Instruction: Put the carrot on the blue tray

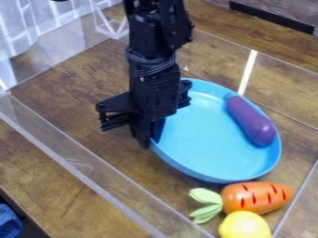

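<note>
Our gripper (145,139): closed, at the plate's rim;
our blue plate (214,156): holds the eggplant (251,121);
our carrot (258,196): beside the lemon (245,226)

We see the carrot (256,196) lying outside the blue tray (218,149), near its rim, just beside the lemon (245,226). The eggplant (251,122) rests on the tray, and our dark gripper (145,139) hangs at the tray's edge.

A yellow lemon (245,226) sits on the desk (74,93) at the near right; a purple eggplant (251,121) lies farther off, right of centre; something blue (10,222) shows at the near left edge
</note>
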### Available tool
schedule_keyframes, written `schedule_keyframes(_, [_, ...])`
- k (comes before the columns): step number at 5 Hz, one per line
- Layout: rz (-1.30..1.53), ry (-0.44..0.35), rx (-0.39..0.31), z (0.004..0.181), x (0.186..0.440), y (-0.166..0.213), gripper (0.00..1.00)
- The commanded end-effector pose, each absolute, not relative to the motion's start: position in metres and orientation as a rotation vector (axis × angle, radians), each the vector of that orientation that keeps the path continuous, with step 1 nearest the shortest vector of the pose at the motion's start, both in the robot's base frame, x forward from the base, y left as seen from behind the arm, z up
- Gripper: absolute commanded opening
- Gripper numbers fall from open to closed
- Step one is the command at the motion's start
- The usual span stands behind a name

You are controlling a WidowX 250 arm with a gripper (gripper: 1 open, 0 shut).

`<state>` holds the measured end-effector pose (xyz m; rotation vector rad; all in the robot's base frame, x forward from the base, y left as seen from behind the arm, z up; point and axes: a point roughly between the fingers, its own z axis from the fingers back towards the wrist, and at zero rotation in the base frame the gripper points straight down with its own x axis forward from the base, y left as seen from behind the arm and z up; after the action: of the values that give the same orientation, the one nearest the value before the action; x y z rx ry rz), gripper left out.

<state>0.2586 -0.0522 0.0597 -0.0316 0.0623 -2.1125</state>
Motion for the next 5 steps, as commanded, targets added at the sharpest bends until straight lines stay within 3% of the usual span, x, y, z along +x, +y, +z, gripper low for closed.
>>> schedule_keyframes(1, [-2.178,0.053,0.019,0.067,0.268,-0.062,0.0])
schedule_keyframes(4, [-2.382,0.087,0.101,0.055,0.272,-0.074,0.0])
schedule_keyframes(5, [-2.414,0.094,0.12,0.06,0.27,-0.082,0.0])
